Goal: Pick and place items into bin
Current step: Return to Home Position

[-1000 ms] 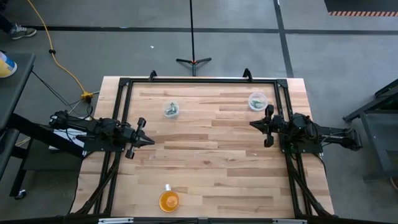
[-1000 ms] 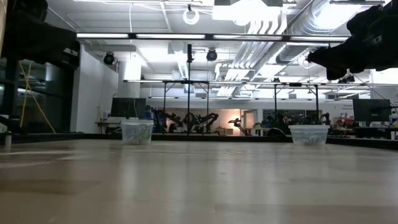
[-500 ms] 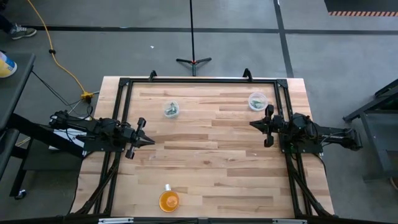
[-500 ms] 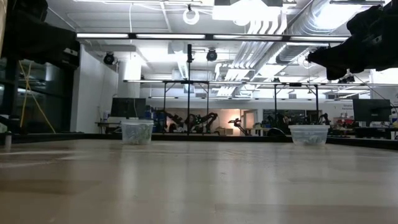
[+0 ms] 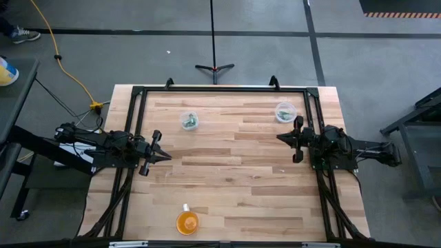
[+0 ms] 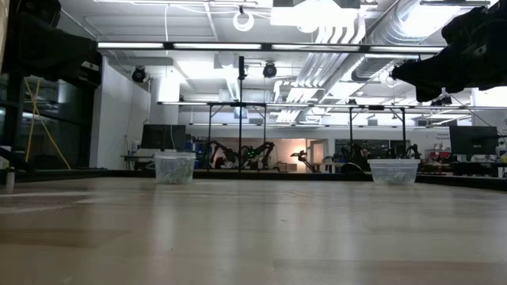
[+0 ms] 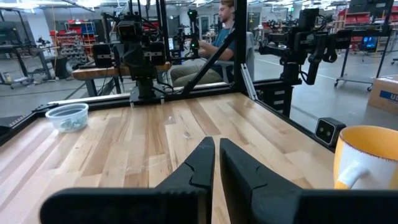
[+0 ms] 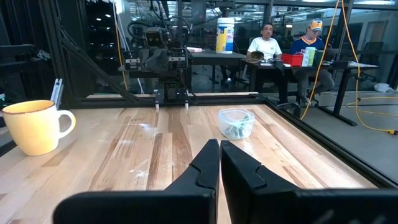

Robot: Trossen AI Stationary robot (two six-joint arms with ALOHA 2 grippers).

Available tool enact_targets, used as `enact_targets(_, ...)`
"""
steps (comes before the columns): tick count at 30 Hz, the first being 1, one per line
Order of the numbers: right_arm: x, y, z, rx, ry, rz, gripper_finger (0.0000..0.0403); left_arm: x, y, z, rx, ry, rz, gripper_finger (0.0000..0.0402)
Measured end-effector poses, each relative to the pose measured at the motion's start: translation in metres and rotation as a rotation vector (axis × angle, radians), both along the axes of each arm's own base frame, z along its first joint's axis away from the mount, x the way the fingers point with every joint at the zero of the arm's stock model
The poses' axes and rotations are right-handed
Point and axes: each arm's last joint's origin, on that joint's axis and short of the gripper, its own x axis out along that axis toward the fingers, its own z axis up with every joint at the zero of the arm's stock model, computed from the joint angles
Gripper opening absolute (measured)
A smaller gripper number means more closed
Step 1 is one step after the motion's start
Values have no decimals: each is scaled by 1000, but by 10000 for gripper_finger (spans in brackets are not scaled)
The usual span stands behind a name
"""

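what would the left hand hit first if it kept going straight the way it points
Nothing close: the left hand points across bare table, between the clear cup and the mug. First in line is probably the black frame beside the right arm, though depth is unclear.

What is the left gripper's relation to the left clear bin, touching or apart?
Apart. The high view shows bare table between the left gripper and the bin.
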Motion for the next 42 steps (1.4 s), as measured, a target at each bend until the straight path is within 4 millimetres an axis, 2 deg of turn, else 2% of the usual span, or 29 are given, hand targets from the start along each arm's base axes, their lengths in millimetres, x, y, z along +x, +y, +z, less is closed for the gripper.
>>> enact_targets(42,0,0,0,0,0,0,4,0,0,0,0,0,0,63)
